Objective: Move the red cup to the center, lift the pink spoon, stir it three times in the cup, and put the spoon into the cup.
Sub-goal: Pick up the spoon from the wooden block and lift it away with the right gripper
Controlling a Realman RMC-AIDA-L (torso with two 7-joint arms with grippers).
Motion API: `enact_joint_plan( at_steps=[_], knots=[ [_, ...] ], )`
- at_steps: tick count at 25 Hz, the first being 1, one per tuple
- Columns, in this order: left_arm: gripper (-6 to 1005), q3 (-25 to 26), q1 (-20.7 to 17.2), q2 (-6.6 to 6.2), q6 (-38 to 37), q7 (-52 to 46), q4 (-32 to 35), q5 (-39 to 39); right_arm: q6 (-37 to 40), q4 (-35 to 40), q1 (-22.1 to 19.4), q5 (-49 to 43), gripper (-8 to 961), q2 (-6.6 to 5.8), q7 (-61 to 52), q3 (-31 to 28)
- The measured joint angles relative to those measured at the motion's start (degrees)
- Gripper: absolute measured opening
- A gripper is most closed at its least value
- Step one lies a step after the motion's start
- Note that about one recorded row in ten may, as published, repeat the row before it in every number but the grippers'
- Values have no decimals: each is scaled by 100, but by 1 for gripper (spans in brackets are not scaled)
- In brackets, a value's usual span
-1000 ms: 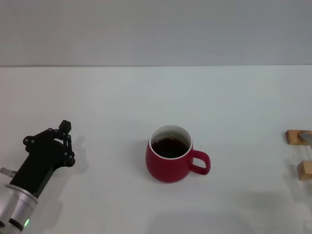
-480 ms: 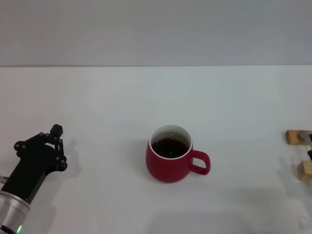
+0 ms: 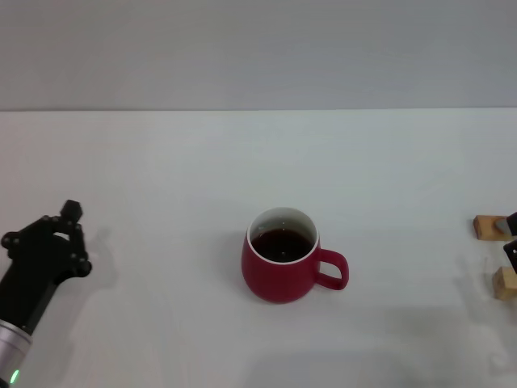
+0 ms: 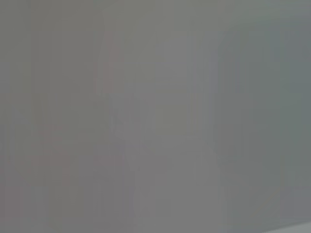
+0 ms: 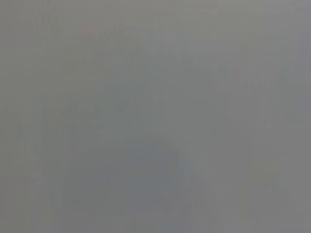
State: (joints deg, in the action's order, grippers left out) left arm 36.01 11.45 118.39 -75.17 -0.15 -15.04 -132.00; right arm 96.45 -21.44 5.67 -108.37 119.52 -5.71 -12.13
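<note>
The red cup (image 3: 281, 268) stands upright near the middle of the white table, handle pointing right, with dark liquid inside. My left gripper (image 3: 69, 212) hovers over the table at the far left, well clear of the cup and holding nothing that I can see. Only a dark sliver of my right gripper (image 3: 511, 249) shows at the right edge, between two small tan wooden blocks. The pink spoon is out of view. Both wrist views show only flat grey.
Two tan wooden blocks (image 3: 486, 227) (image 3: 504, 283) lie at the far right edge of the table (image 3: 161, 162). A grey wall runs along the back.
My left arm has drawn back to the left and toward me, away from the cup. The dark right gripper part has come into view between the blocks. The cup has not moved.
</note>
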Motion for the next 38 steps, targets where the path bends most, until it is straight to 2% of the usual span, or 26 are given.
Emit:
enact_joint_plan(
  at_steps=[11,17,38],
  knots=[
    [-2,217,36,-18,-142,-593,401,-2,-12,-98,-323,63,715,10,55,106],
    [-2,222,48,-23,-152,-871,522,-1,-10,-242,-603,578,715,10,59,132],
    [-2,310,11,-19,-309,-808,585,-1,-160,-347,-1049,660,716,10,21,289]
  ],
)
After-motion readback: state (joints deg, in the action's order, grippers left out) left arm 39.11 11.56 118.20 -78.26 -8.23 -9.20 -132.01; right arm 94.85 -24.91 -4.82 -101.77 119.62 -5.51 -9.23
